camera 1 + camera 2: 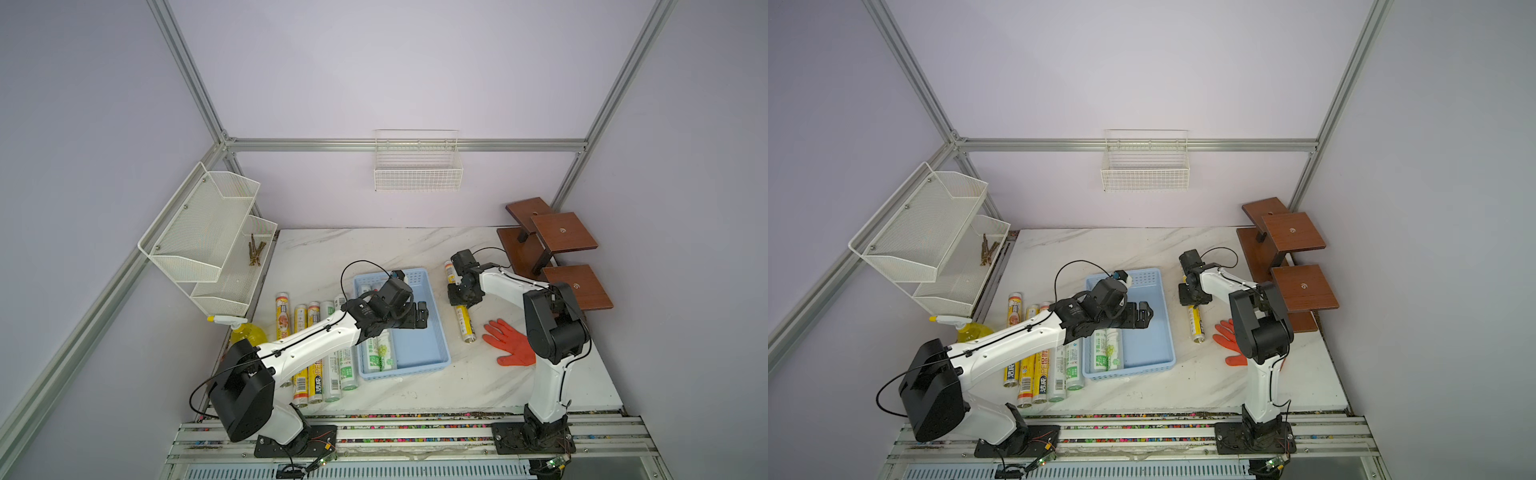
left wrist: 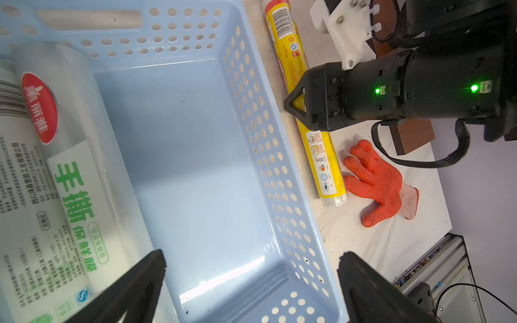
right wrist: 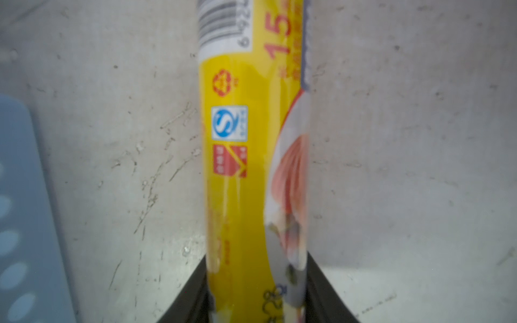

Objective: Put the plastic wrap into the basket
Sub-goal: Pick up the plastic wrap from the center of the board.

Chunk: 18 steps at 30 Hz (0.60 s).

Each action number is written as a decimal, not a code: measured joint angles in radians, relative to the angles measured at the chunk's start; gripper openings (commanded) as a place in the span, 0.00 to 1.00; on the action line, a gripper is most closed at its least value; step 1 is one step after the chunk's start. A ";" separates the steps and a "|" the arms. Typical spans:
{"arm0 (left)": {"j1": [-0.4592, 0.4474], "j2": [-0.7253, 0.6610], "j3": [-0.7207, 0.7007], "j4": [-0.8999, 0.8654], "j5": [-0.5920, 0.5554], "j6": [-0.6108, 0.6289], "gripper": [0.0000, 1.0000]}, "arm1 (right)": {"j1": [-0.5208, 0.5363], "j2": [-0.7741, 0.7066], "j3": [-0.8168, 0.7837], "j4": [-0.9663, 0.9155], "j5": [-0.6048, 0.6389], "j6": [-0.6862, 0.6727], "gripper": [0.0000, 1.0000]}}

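Both top views: mounted high on the arms' base side, tilted down toward the back wall. Wide and far; whole table [image 1: 374, 249], both arms and side walls in frame. Near-identical pair, slight sideways offset.

Left wrist view: close over the basket [image 2: 251, 112], looking along its floor between the left hand [image 2: 253, 260] fingers. Beyond the rim: right hand [image 2: 298, 106], yellow roll [image 2: 327, 167], orange glove [image 2: 383, 181], all shared with the top views.

Right wrist view: very near, blurred, facing down onto the same roll and table, sliver of basket alongside.
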State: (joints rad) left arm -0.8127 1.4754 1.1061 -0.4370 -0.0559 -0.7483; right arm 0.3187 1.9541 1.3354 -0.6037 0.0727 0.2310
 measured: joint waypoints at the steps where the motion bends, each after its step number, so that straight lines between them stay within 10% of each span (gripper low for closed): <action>1: 0.000 -0.008 -0.005 -0.001 -0.002 0.000 1.00 | 0.000 -0.015 -0.005 0.000 0.001 0.007 0.32; 18: 0.000 -0.076 -0.009 -0.007 -0.058 0.008 1.00 | 0.000 -0.289 -0.008 -0.014 -0.111 0.095 0.32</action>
State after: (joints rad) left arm -0.8127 1.3994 1.0969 -0.4438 -0.1143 -0.7399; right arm 0.3187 1.6650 1.3277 -0.6182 -0.0380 0.3260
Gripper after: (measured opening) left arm 0.997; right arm 0.443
